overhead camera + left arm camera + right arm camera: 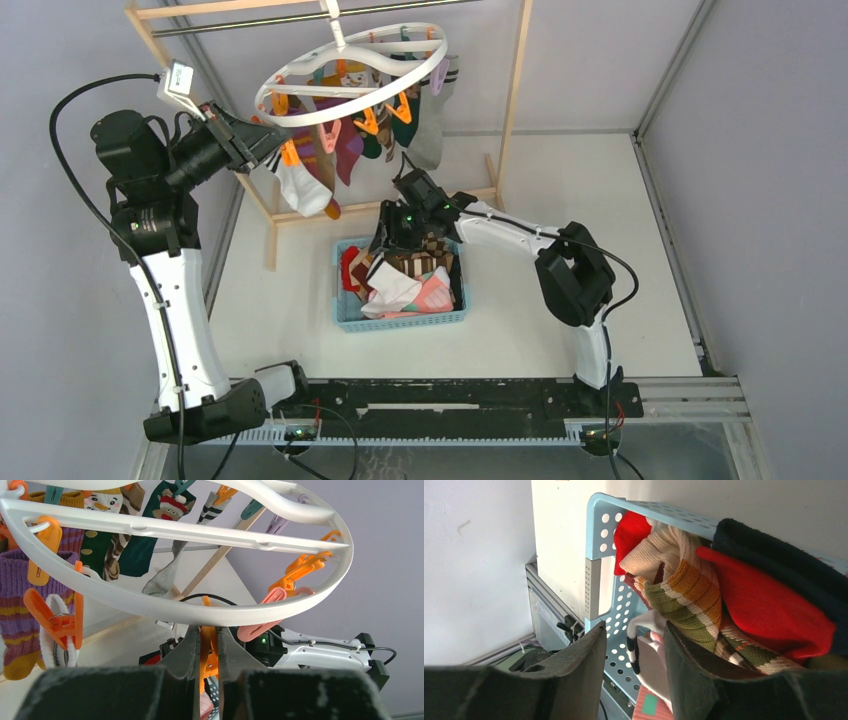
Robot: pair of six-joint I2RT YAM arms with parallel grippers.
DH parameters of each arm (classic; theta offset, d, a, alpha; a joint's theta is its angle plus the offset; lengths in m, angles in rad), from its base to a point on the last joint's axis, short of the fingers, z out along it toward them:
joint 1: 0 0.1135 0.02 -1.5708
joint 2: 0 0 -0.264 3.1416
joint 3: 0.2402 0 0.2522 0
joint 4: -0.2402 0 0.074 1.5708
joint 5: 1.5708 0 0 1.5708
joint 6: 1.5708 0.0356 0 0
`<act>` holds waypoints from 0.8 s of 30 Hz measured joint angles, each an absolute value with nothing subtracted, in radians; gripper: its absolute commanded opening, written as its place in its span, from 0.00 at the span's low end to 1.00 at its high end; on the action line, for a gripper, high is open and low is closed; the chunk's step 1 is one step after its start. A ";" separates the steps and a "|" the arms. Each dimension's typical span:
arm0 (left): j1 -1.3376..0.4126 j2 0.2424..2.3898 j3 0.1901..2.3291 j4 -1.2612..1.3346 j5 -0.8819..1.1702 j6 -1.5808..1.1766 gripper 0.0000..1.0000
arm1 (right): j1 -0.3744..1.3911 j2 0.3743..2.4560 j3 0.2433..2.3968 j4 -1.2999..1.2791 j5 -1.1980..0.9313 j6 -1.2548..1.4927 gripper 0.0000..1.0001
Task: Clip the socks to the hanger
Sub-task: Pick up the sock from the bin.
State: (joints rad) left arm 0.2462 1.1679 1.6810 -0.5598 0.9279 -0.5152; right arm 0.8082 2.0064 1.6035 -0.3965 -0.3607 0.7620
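Note:
The hanger (352, 88), a white ring, hangs from the rack with several socks (310, 185) clipped below it. My left gripper (272, 142) is at its left rim. In the left wrist view that gripper (209, 647) is shut on an orange clip (208, 652) under the hanger rim (200, 614). My right gripper (398, 236) hovers over loose socks (405, 285) in the blue basket (345, 318). In the right wrist view it (635, 632) is open. A white sock with a black band (644, 645) lies in the gap, and a striped sock (684, 590) rests against the right finger.
A light wooden rack frame (515, 100) stands at the back, with a foot bar along the table (300, 212). Grey walls close in left and right. The black mounting rail (450, 395) runs along the near edge. The basket wall (594, 580) is close to my right gripper's left finger.

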 measured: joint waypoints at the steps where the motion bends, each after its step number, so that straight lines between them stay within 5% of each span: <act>1: 0.246 1.168 1.681 -0.560 0.928 -0.515 0.05 | 0.810 2.012 1.610 -0.401 -0.364 0.760 0.51; 7: 0.246 1.163 1.681 -0.560 0.928 -0.515 0.05 | 0.813 2.043 1.644 -0.439 -0.376 0.745 0.40; 14: 0.246 1.163 1.681 -0.560 0.928 -0.515 0.05 | 0.812 2.067 1.674 -0.452 -0.385 0.732 0.04; 24: 0.247 1.164 1.681 -0.559 0.928 -0.515 0.05 | 0.796 2.019 1.551 -0.270 -0.501 0.738 0.00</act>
